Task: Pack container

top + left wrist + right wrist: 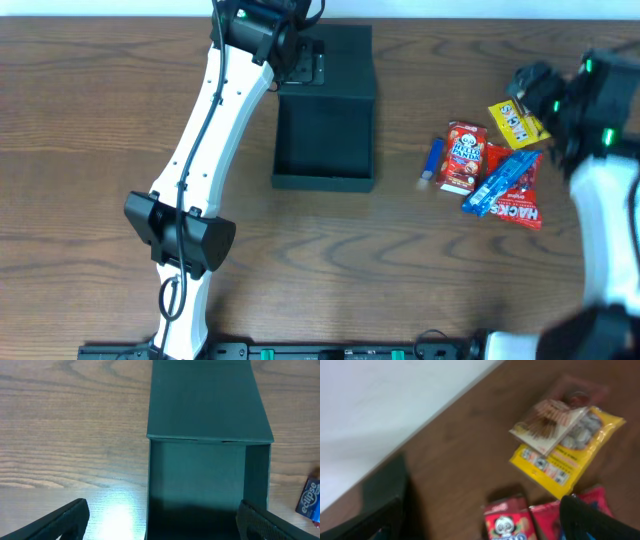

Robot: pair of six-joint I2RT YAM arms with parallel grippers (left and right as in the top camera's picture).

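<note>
Container (322, 182) mid table (100, 120), lid (340, 55) flopped open toward 12 o'clock, nothing inside. Looks light, thin card, bends easy, slides if pushed; hold side wall, gently. Left gripper (162, 510) spread wide above lid. Right gripper (480, 515) wide, empty, over snacks (490, 170) at 3 o'clock.

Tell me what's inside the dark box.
Nothing: the container shows only its bare dark floor. Overhead, the left arm overlaps the corner by the lid, but the left wrist view shows that end bare too. The snack packets lie outside it.
</note>
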